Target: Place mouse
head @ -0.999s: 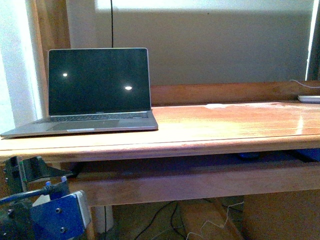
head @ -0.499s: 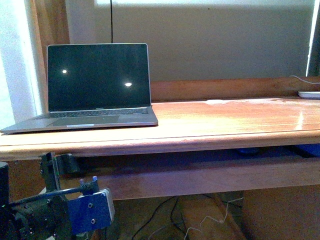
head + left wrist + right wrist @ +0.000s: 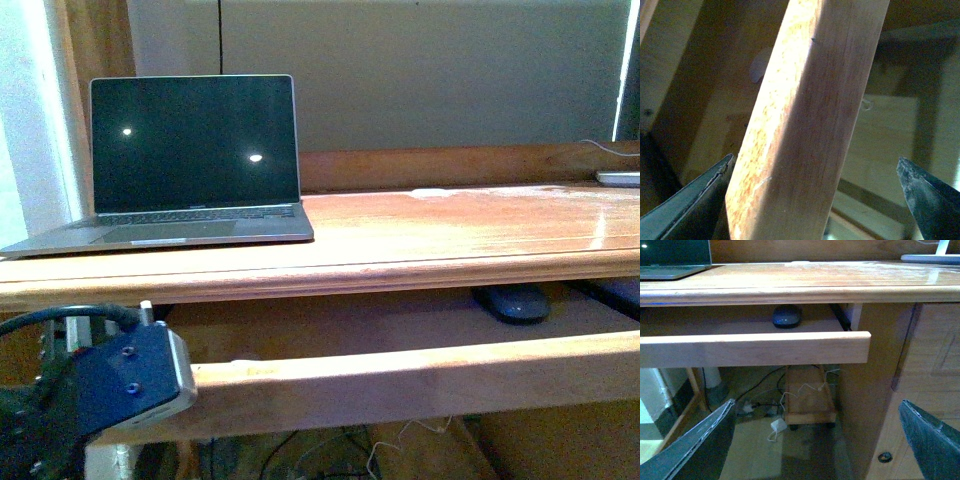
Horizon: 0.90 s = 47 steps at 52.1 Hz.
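Observation:
The mouse [image 3: 512,302] is a small dark oval lying on the pull-out tray [image 3: 330,325] under the desktop, toward the right; the right wrist view shows the mouse [image 3: 786,316] deep in the tray behind the front rail [image 3: 755,348]. My left gripper [image 3: 815,165] is open, and its fingers stand on either side of the tray's front rail [image 3: 805,125] near its left end. Its blue wrist block [image 3: 130,380] shows at lower left in the front view. My right gripper [image 3: 817,405] hangs open and holds nothing, low in front of the desk, well short of the mouse.
An open grey laptop [image 3: 190,160] sits on the left of the wooden desktop [image 3: 450,235]. A flat white device with a cable [image 3: 618,178] lies at the far right. Cables and a small wooden dolly [image 3: 807,395] are on the floor below. A cabinet door [image 3: 920,390] stands at the right.
The tray's front rail has come out toward me and the mouse now shows on the tray. My left arm rose from below the desk to the rail's left end.

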Each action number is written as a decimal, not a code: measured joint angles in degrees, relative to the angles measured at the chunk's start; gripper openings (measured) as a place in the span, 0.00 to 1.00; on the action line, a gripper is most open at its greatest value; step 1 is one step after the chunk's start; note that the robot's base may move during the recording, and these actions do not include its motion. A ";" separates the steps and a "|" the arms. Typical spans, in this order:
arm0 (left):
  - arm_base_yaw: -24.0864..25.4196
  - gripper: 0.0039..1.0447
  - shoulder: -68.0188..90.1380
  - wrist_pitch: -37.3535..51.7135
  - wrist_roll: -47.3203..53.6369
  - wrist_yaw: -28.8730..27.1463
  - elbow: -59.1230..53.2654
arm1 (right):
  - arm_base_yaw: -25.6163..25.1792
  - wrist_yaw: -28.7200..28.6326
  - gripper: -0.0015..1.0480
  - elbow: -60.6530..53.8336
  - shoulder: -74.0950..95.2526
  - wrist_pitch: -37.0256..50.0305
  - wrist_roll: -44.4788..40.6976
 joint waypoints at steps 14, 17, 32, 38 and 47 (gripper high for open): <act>0.26 0.93 -20.02 -3.37 -34.64 9.51 -11.89 | 0.00 0.00 0.93 0.00 0.00 0.00 0.00; 0.26 0.93 -24.50 -1.42 -46.01 8.63 -13.84 | 0.00 -0.02 0.93 0.00 0.00 0.00 0.00; -1.70 0.61 -56.57 5.01 -65.35 -34.27 -26.14 | 6.40 16.94 0.93 2.10 4.55 -6.51 4.66; 0.22 0.37 -60.15 4.94 -63.89 -33.86 -30.64 | 7.78 16.17 0.93 8.39 11.98 -4.17 6.27; 2.36 0.07 -64.63 4.17 -63.49 -32.28 -33.75 | 10.99 11.19 0.93 23.12 32.85 6.29 6.19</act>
